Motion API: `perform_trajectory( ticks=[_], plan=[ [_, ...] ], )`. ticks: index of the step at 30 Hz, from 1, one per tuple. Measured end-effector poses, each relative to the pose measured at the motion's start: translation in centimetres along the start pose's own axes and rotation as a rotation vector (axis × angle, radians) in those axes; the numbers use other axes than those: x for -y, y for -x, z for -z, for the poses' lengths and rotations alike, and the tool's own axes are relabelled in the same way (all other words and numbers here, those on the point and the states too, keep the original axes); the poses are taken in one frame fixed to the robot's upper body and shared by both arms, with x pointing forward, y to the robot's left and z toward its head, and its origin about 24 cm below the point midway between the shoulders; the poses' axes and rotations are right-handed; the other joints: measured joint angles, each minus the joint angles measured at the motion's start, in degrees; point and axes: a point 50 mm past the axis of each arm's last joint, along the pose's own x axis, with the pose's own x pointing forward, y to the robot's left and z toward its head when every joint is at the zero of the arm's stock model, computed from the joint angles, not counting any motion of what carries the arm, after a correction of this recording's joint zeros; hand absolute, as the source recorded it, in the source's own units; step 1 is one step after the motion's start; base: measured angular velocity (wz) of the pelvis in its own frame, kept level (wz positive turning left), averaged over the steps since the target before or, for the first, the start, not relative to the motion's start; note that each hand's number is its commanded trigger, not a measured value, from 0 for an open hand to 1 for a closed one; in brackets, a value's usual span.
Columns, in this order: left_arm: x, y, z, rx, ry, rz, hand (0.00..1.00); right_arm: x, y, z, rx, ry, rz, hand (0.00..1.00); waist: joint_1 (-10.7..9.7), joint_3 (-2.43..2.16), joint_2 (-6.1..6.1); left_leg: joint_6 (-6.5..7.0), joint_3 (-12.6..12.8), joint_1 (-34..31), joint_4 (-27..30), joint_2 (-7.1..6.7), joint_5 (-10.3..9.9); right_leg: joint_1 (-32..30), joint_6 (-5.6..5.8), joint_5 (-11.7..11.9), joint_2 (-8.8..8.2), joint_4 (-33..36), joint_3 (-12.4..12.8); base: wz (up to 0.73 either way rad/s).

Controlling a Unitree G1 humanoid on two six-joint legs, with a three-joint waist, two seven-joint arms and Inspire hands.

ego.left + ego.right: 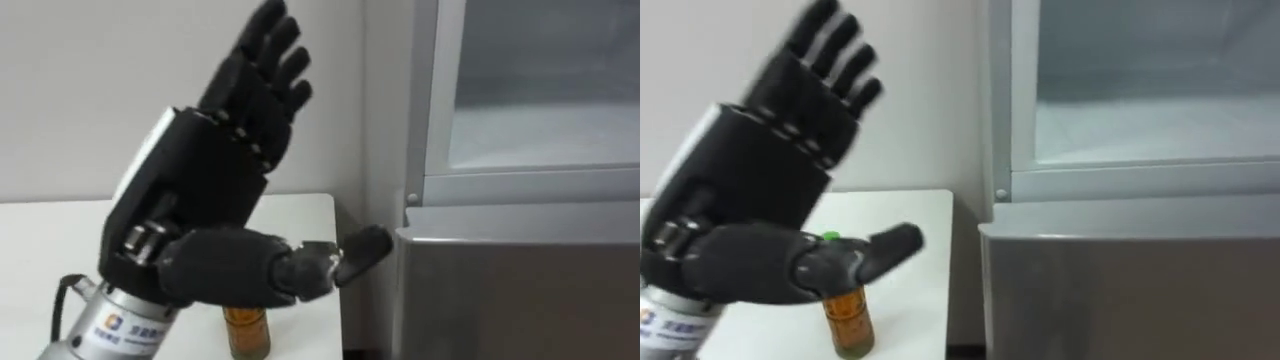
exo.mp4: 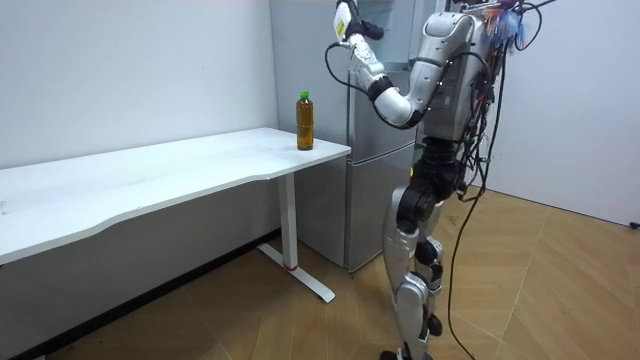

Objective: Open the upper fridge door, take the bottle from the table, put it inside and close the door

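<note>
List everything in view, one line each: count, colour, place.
bottle: one, amber with a green cap, standing on the table near its end by the fridge
table: one, white, along the wall
fridge: one, grey, right beside the table's end
floor: one, wood-coloured, under table and fridge
left hand: one, black, open, raised above the bottle
</note>
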Motion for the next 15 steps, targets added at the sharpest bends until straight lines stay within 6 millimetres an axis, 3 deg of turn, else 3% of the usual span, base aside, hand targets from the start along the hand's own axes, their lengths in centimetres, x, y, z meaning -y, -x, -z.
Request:
perform_trajectory(
  ticks=[6,15],
  plan=[
    [-1.7,1.1,-2.0,0.075,-0.104,-0.120,0.00,0.5,0.3,1.0,-0.004,-0.045,-0.006,0.00,1.85,0.01,-0.17,0.00,-0.09,-0.03,0.00,-0.08,0.00,0.13,0.11,-0.21,-0.16,0.03,-0.45,0.03],
    [-2.7,3.4,-1.7,0.009,-0.133,-0.201,0.00,0.8,0.5,1.2,0.004,-0.060,-0.005,0.00,2.01,-0.13,-0.45,0.00,-0.46,0.13,0.13,-0.96,0.00,0.66,0.86,-1.11,-1.44,1.27,-1.77,0.11]
  ],
)
